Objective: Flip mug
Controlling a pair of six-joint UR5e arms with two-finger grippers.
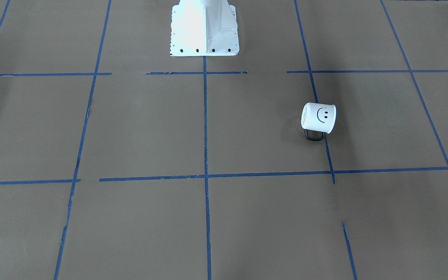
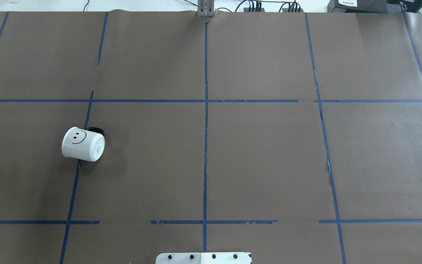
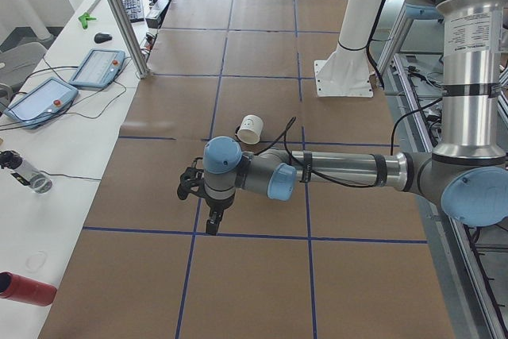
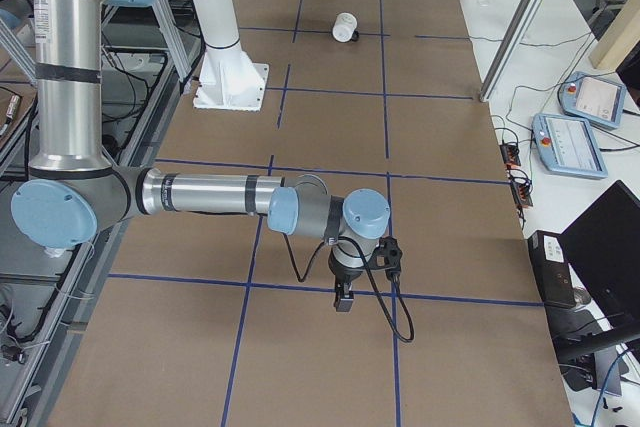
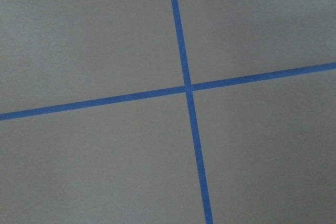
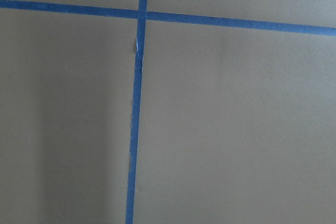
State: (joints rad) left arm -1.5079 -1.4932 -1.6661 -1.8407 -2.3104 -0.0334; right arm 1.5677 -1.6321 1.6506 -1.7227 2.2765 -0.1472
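The white mug [image 1: 318, 118] with a black smiley face lies on its side on the brown paper, on the robot's left half of the table. In the overhead view the mug [image 2: 83, 144] shows its flat base toward the table's middle, and its black handle [image 2: 95, 129] rests on the far side. It also shows in the exterior left view [image 3: 251, 129] and the exterior right view [image 4: 345, 27]. My left gripper [image 3: 213, 228] points down over the table, apart from the mug. My right gripper [image 4: 344, 299] hangs far from it. I cannot tell whether either is open or shut.
The robot's white pedestal [image 1: 204, 31] stands at the table's edge in the middle. Blue tape lines [image 2: 205, 146] cross the paper. Teach pendants [image 3: 40, 101] and a red bottle [image 3: 28, 289] lie on the side bench. Both wrist views show only paper and tape.
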